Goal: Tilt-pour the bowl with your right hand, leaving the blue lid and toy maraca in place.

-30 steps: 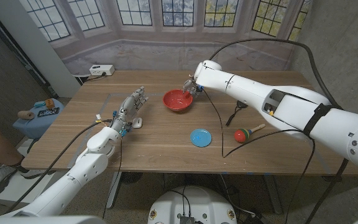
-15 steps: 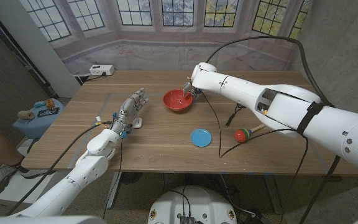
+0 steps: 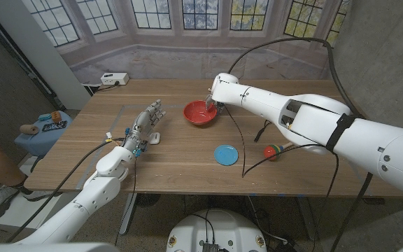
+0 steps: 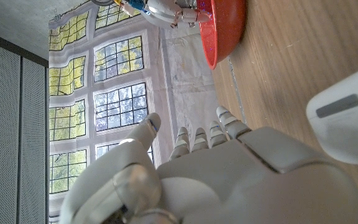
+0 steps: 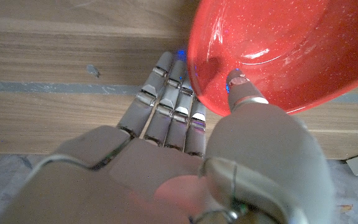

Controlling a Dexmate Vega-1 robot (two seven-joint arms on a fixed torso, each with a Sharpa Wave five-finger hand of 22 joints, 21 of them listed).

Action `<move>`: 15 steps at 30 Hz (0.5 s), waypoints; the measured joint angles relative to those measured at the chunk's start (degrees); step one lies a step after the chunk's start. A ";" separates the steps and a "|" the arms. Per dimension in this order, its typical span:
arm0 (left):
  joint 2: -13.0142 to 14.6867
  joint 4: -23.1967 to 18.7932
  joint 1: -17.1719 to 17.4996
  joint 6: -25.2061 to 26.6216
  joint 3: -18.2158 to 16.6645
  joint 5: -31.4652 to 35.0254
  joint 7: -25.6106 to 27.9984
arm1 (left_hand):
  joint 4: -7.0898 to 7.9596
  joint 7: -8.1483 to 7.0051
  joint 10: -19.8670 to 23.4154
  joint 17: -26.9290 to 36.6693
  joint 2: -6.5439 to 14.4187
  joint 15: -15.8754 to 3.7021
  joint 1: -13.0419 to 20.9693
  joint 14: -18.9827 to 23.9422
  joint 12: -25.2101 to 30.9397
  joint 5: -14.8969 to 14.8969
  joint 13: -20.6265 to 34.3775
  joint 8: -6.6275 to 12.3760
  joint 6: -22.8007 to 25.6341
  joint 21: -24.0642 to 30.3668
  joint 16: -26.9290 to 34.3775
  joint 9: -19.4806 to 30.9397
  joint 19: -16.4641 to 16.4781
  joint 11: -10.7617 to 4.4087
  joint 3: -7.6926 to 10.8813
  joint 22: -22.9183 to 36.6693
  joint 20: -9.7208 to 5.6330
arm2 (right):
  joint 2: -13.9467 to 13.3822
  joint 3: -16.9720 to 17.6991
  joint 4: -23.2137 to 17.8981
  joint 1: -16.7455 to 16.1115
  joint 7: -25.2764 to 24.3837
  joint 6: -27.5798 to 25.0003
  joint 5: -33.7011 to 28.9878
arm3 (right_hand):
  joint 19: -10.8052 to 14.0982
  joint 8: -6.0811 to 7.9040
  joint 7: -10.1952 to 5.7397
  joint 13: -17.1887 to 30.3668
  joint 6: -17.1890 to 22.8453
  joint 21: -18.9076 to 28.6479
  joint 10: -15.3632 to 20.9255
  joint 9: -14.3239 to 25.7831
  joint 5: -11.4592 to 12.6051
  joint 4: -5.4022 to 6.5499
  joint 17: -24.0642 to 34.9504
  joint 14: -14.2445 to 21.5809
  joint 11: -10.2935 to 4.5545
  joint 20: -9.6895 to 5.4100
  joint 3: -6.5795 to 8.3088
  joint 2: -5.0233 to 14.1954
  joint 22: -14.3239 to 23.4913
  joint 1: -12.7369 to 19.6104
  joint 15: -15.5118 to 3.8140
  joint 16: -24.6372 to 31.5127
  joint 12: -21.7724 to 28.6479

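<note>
At the table's far middle, the shallow red plastic bowl (image 3: 201, 112) has the right hand (image 3: 214, 99) closing around its rim (thumb inside, fingers beneath), seemingly for tilting; the left hand (image 3: 144, 124) waits with nothing held, fingers apart.

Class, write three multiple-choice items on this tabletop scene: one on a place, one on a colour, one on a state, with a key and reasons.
1. Where does the round blue plastic lid lie?
A. Inside the bowl
B. On the wooden table, nearer the robot than the bowl
C. Under the left hand

2. What colour is the shallow plastic bowl?
A. Red
B. Green
C. White

3. What is the right hand doing?
A. Resting apart from everything
B. Holding the maraca
C. Closing around the bowl's rim

Key: 1 B, the lid sits on bare wood in front of the bowl. 2 A, it shows red in every view. 3 C, the right wrist view shows the thumb inside the rim and fingers beneath.
</note>
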 measured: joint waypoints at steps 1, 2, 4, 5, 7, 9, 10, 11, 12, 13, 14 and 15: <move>0.00 0.03 0.05 -0.01 -0.02 -0.01 -0.03 | 0.00 0.00 0.00 0.00 0.00 0.00 0.00 0.00 0.00 0.00 0.00 0.00 0.00 0.00 0.00 0.00 0.00 0.00 0.00 0.00 0.00 | 0.29 -0.03 0.48 0.03 -0.18 0.13 -0.21 | 0.14 0.00 0.06 0.18 0.14 0.03 0.21 0.00 0.00 0.00 0.20 0.40 -0.21 -0.14 0.00 -0.15 0.00 0.34 -0.04 0.25 0.24; 0.00 0.04 0.09 -0.04 -0.04 -0.03 -0.06 | 0.00 0.00 0.00 0.00 0.00 0.00 0.00 0.00 0.00 0.00 0.00 0.00 0.00 0.00 0.00 0.00 0.00 0.00 0.00 0.00 0.00 | 0.45 -0.04 0.73 0.03 -0.31 0.21 -0.34 | 0.34 0.00 -0.02 0.34 0.39 0.03 0.58 0.00 0.00 0.00 0.43 0.55 -0.24 -0.34 0.00 -0.15 0.00 0.60 -0.02 0.38 0.46; 0.00 0.05 0.16 -0.08 -0.07 -0.07 -0.10 | 0.00 0.00 0.00 0.00 0.00 0.00 0.00 0.00 0.00 0.00 0.00 0.00 0.00 0.00 0.00 0.00 0.00 0.00 0.00 0.00 0.00 | 0.86 -0.08 1.34 0.04 -0.58 0.35 -0.53 | 0.33 0.00 -0.36 0.72 0.73 0.03 1.67 0.05 0.00 0.09 0.97 0.84 -0.41 -0.33 -0.44 -0.05 0.00 1.15 -0.04 1.05 1.28; 0.00 0.05 0.25 -0.08 -0.10 -0.08 -0.11 | 0.00 -0.01 0.00 0.00 0.00 0.00 0.00 0.00 0.00 0.00 0.00 0.00 0.01 0.00 0.00 0.00 0.00 0.00 0.00 0.00 0.00 | 0.86 -0.08 1.34 0.04 -0.71 0.41 -0.64 | 0.77 0.00 -0.34 0.96 1.13 0.03 2.28 0.20 0.00 0.00 1.38 1.21 -0.62 -0.33 -0.63 -0.23 0.00 1.28 -0.07 1.34 1.75; 0.01 0.05 0.40 -0.08 -0.18 -0.08 -0.11 | 0.00 -0.31 0.00 0.00 0.00 0.00 0.00 0.00 0.00 0.00 0.00 0.00 0.31 0.00 0.00 0.00 0.00 0.00 0.00 0.00 0.00 | 0.86 -0.08 1.34 0.04 -1.13 0.52 -0.91 | 1.15 0.00 -0.29 1.32 1.47 0.03 2.94 0.26 0.00 0.00 1.91 1.28 -1.29 -0.33 -0.63 -0.23 0.00 1.74 -0.15 1.95 2.45; 0.02 0.05 0.52 -0.21 -0.24 -0.27 -0.12 | 0.00 -0.31 0.00 0.00 0.00 0.00 0.00 0.00 0.00 0.00 0.00 0.00 0.31 0.00 0.00 0.00 0.00 0.00 0.00 -0.01 0.00 | 1.66 -0.09 2.63 0.03 -1.51 0.56 -1.15 | 1.35 0.00 -0.79 1.68 1.97 0.41 3.59 0.26 0.00 0.02 2.40 2.27 -1.94 -0.55 -0.65 -0.23 0.00 2.18 -0.32 2.45 3.06; 0.05 0.05 0.58 -0.21 -0.26 -0.27 -0.12 | 0.00 -0.31 0.00 0.00 0.00 0.00 0.00 0.00 0.00 0.00 0.00 0.00 0.31 0.00 0.00 0.00 0.00 0.00 0.00 -0.01 0.00 | 1.66 -0.09 2.63 0.03 -1.54 0.56 -1.17 | 1.35 0.00 -0.95 1.82 2.17 0.41 3.82 0.26 0.00 0.17 2.64 2.42 -2.17 -0.55 -0.80 -0.07 0.00 2.34 -0.46 2.65 3.32; 0.05 0.05 0.63 -0.21 -0.27 -0.27 -0.12 | 0.00 -0.31 0.00 0.00 0.00 0.00 0.00 0.00 0.00 0.00 0.00 0.00 0.31 0.00 0.00 0.00 0.00 0.00 0.00 -0.01 0.00 | 1.66 -0.09 2.63 0.03 -1.84 0.59 -1.35 | 1.39 0.00 -0.91 2.00 2.53 0.41 4.00 0.26 0.00 0.24 2.88 2.42 -2.35 -0.59 -0.87 -0.19 0.00 2.60 -0.46 2.86 3.52; 0.06 0.03 0.69 -0.23 -0.29 -0.30 -0.12 | 0.00 -0.31 0.00 0.00 0.00 0.13 0.00 0.13 0.00 0.00 0.00 0.00 0.31 0.00 0.00 0.00 0.00 0.00 0.00 -0.01 0.00 | 1.97 -0.08 3.04 -0.14 -1.94 0.59 -1.41 | 1.56 0.00 -0.90 2.11 2.71 0.42 4.00 0.26 0.00 0.24 3.01 2.42 -2.35 -0.76 -0.87 -0.22 0.00 2.64 -0.46 2.92 3.70; 0.07 0.02 0.70 -0.23 -0.29 -0.30 -0.12 | 0.00 -0.31 0.00 0.00 0.00 0.23 0.00 0.23 0.00 0.00 0.00 0.00 0.31 0.00 0.00 0.00 0.00 0.00 0.00 -0.01 0.00 | 1.99 -0.07 3.07 -0.16 -2.00 0.59 -1.44 | 1.76 0.00 -1.19 2.26 3.00 0.62 4.31 0.26 0.00 0.24 3.19 2.49 -2.65 -0.97 -0.87 -0.04 0.00 2.90 -0.44 3.08 3.98; 0.07 0.00 0.73 -0.23 -0.29 -0.30 -0.12 | 0.01 -0.31 0.00 0.00 0.00 0.31 0.00 0.31 0.00 0.00 0.00 0.00 0.31 0.00 0.00 0.00 0.00 0.00 0.00 -0.01 0.00 | 2.08 -0.04 3.22 -0.26 -2.18 0.59 -1.53 | 1.75 0.00 -1.08 2.38 3.30 0.62 4.70 0.26 0.00 0.24 3.28 2.94 -2.62 -0.96 -0.87 -0.22 0.00 3.09 -0.52 3.08 4.17; 0.08 -0.03 0.77 -0.23 -0.30 -0.30 -0.12 | 0.01 -0.31 0.00 0.00 0.00 0.31 0.00 0.31 0.00 0.00 0.00 0.00 0.30 0.00 0.00 0.00 0.00 0.00 0.00 -0.01 0.00 | 2.08 -0.04 3.22 -0.26 -2.28 0.59 -1.59 | 1.75 0.00 -0.98 2.38 3.40 0.62 4.79 0.26 0.23 0.24 3.29 3.15 -2.54 -0.96 -0.87 -0.22 0.00 3.09 -0.57 3.29 4.23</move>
